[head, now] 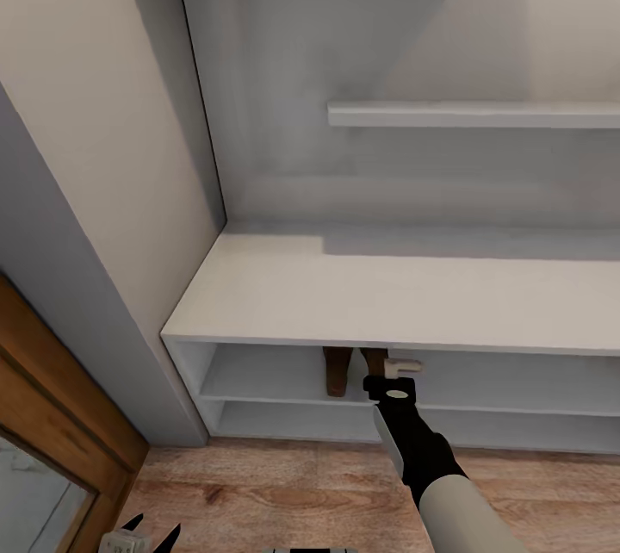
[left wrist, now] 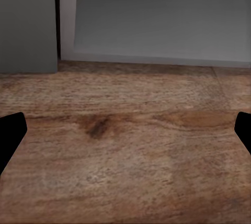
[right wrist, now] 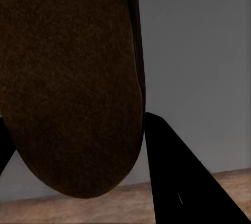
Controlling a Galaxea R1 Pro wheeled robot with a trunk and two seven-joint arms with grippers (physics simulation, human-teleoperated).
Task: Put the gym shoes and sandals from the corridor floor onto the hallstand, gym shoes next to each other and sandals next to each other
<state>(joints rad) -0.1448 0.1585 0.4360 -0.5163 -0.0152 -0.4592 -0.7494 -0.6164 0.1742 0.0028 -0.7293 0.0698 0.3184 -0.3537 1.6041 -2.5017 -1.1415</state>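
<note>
The pale grey hallstand (head: 362,295) fills the middle of the head view. In its upper open shelf level two brown sandals stand side by side, one (head: 337,370) to the left and the other (head: 374,358) right next to it. My right gripper (head: 389,374) reaches into that level and is shut on the right-hand sandal. In the right wrist view that sandal's dark sole (right wrist: 73,88) sits between the two black fingers (right wrist: 178,182). My left gripper (head: 148,531) hangs open low over the corridor floor (left wrist: 125,140). The gym shoes are out of view.
A floating shelf (head: 474,114) hangs on the wall above the hallstand. A wall corner (head: 129,191) and a wooden door frame (head: 60,398) stand to the left. The hallstand's lower shelf level (head: 293,421) is just above the floor.
</note>
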